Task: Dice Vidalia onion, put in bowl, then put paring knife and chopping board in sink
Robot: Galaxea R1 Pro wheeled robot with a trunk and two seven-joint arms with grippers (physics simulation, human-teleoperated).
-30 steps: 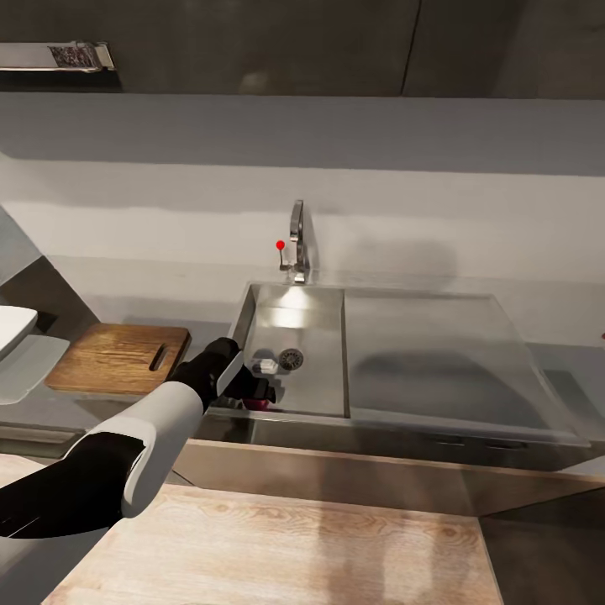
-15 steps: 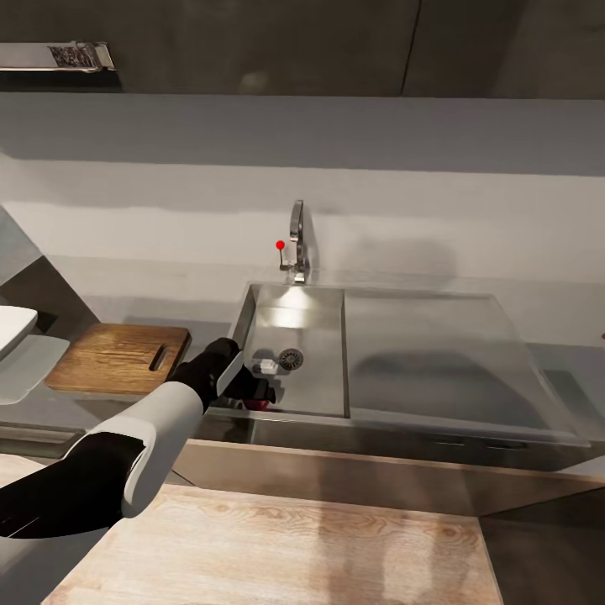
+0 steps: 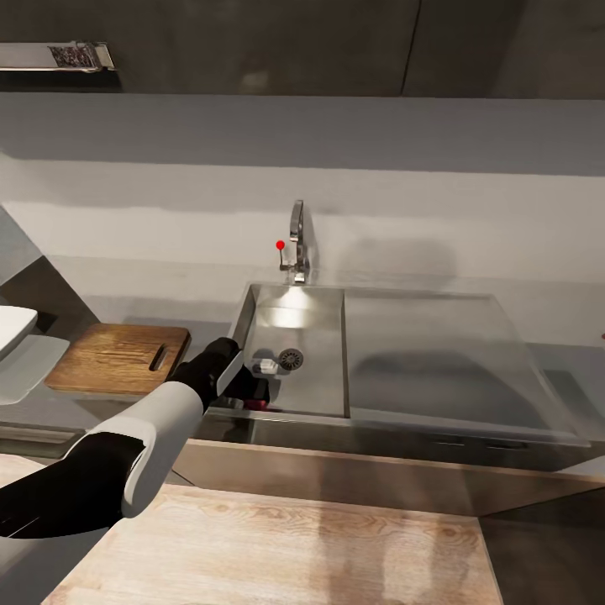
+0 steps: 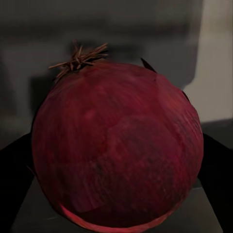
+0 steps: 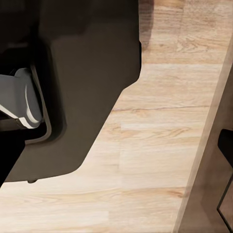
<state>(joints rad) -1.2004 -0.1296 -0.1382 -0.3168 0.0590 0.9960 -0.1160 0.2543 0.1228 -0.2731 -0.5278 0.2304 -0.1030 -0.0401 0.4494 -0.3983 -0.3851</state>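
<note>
L gripper [image 3: 256, 391] reaching into sink [image 3: 319, 332], near front-left corner. Onion [image 4: 116, 145], dark red, sitting btwn black fingers [image 4: 14, 170]; looks clamped on it, tho contact itself hard to confirm. Chopping board [image 3: 118, 357] waiting on countertop [image 3: 563, 378] just left of basin. Advice: lifting straight up, clearing basin rim before swinging left to board. R gripper state: can't tell; wood floor [image 5: 160, 145] under its cam.
</note>
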